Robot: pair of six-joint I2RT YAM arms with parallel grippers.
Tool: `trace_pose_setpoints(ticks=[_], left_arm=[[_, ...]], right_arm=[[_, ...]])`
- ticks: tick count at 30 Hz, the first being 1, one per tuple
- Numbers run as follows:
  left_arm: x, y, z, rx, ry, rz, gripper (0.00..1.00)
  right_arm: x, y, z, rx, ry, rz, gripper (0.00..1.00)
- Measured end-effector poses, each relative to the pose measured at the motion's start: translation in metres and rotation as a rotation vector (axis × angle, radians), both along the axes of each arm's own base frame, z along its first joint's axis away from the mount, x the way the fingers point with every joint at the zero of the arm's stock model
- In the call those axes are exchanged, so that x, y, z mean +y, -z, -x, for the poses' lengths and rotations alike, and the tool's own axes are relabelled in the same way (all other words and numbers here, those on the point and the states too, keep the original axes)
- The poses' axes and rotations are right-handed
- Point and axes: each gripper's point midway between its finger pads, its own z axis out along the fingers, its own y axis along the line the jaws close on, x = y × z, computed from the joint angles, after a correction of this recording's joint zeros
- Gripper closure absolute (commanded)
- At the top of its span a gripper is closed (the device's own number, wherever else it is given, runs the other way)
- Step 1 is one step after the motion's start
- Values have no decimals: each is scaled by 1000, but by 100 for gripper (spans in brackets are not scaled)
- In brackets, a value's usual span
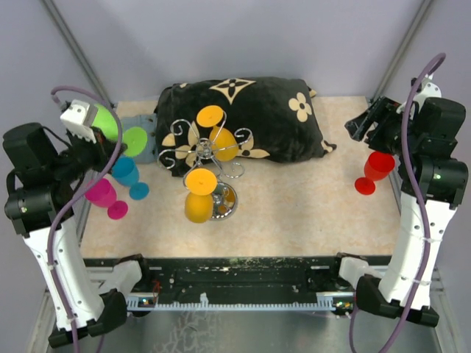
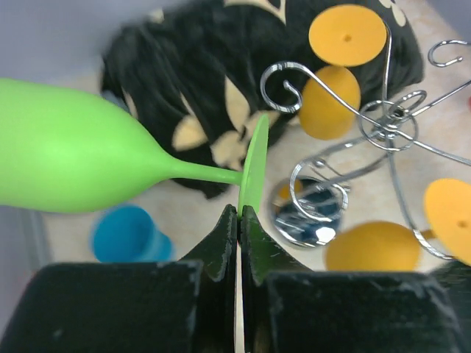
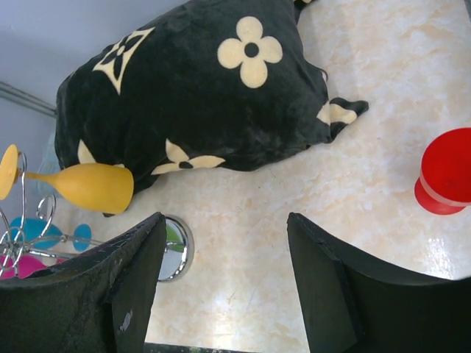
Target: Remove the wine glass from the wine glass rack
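blk flower-print cushion lying at back of beige tbl.

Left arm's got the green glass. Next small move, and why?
Probably turn it upright, bowl up, while still held high: the left jaws pinch the foot of the green glass, held sideways, clear of the rack.

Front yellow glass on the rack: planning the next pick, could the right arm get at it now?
Probably yes: the right claw is open and empty, and nothing stands on the table between it and the front yellow glass; the red glass sits off beside that arm.
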Motion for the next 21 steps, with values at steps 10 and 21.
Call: trace_pose_setpoints(ticks=[10, 21], left_arm=[[-15, -63, -18, -567, 399, -553, 100], [-76, -101, 41, -1095, 807, -708, 100]], right_arm=[[7, -17, -26, -7, -60, -34, 33], [47, -82, -42, -121, -274, -188, 34]])
